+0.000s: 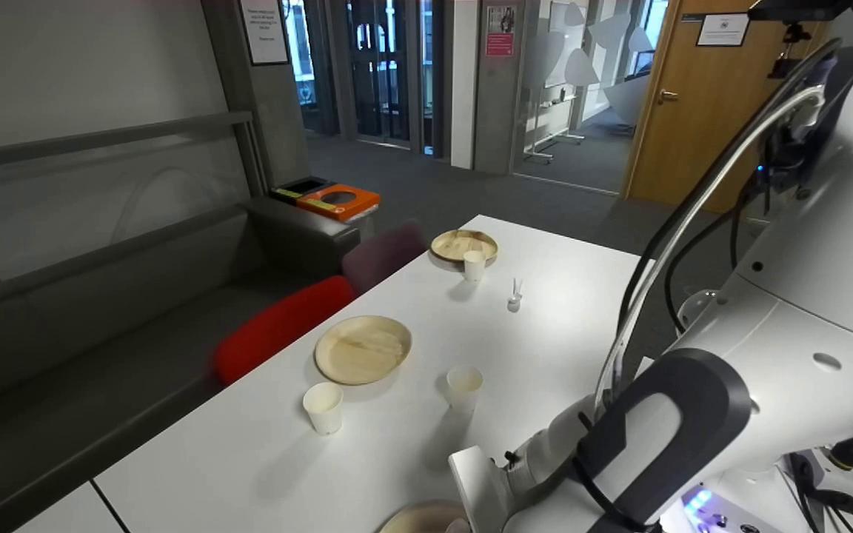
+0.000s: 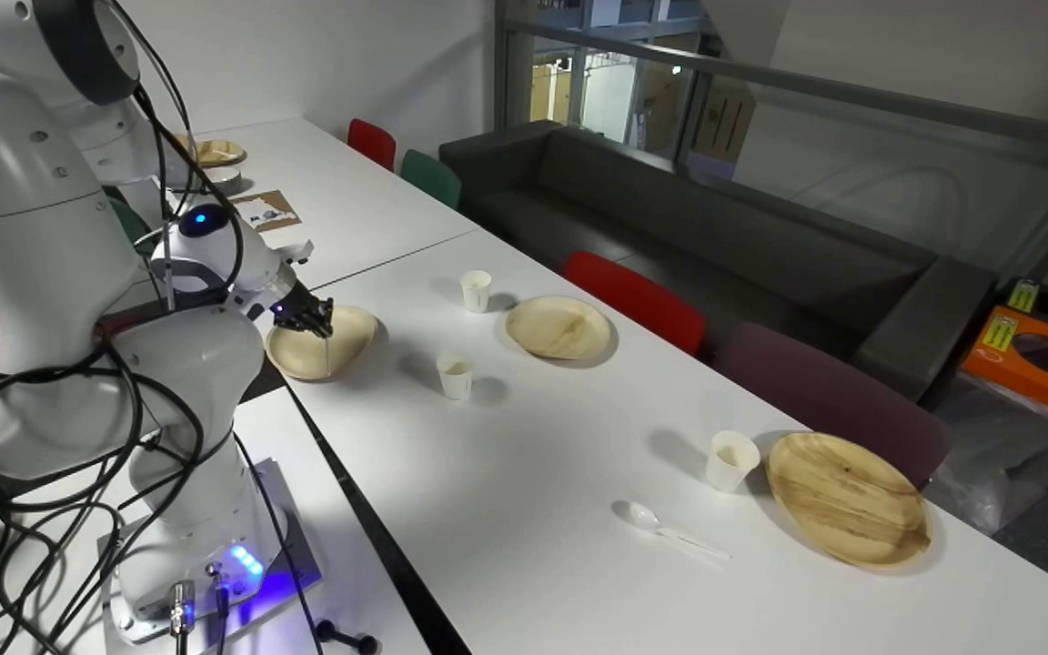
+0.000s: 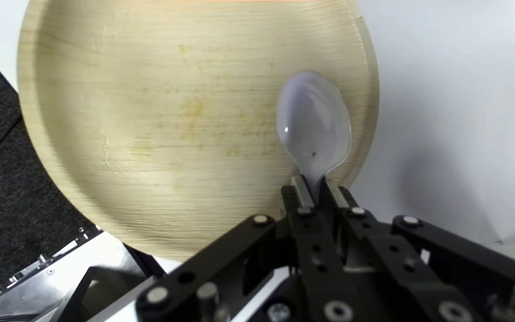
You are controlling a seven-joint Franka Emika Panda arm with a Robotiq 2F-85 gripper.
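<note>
The claw grips a spoon by its handle, the spoon's head over 1 side of a plate; whether spoon and plate touch cannot be told. The plate lies at an edge of a white worktop crossed by soft shadows. In an exterior view, a 2nd plate and a 3rd plate lie along the opposite edge, a cup near the former and another cup just beside the latter; a 3rd cup stands farther in, and a 2nd spoon lies flat. Along that edge stand a red chair and a purple chair, a long grey sofa behind them. In an exterior view, an orange bin stands at the sofa's end; a wooden door and a glass wall rise beyond the grey floor.
</note>
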